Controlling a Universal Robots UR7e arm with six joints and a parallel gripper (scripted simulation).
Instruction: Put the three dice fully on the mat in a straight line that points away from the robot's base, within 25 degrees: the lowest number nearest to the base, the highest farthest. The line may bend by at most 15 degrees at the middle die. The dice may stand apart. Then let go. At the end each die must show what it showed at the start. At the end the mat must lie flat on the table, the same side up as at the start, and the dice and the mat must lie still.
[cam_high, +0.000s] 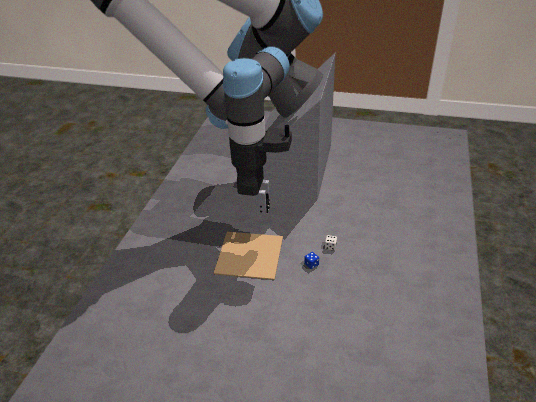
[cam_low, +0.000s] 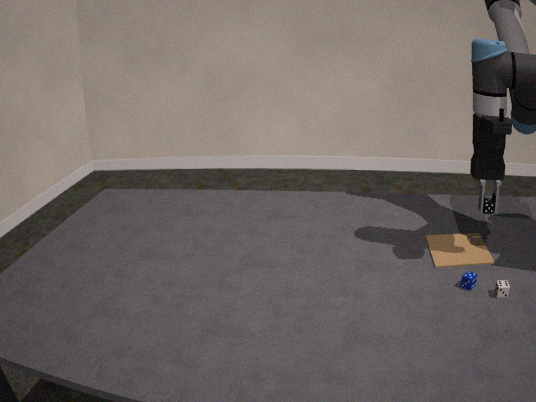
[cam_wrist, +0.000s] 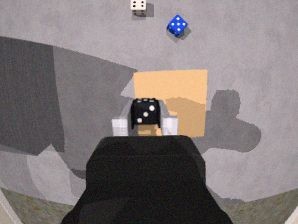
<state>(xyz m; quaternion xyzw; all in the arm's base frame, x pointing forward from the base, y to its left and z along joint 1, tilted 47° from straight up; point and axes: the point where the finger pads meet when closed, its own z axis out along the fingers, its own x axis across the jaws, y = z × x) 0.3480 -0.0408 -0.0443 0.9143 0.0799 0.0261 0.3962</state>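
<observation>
My gripper (cam_high: 264, 202) (cam_low: 489, 205) (cam_wrist: 145, 108) is shut on the black die (cam_low: 488, 206) (cam_wrist: 145, 113) and holds it in the air. In the wrist view the die shows three pips on the face turned to the camera. The tan mat (cam_high: 268, 260) (cam_low: 462, 258) (cam_wrist: 195, 82) lies flat on the table, with no die resting on it. The blue die (cam_high: 311, 260) (cam_low: 469, 280) (cam_wrist: 177, 25) lies on the table beside the mat, several pips up. The white die (cam_high: 330, 242) (cam_low: 502, 289) (cam_wrist: 138, 6) lies near it, several pips up, cut off by the wrist view's top edge.
A grey upright panel (cam_high: 325, 125) stands on the table near the arm's base, behind the mat in the top view. The grey table (cam_high: 400, 300) (cam_low: 225, 300) carries shadows of the arm across and beside the mat.
</observation>
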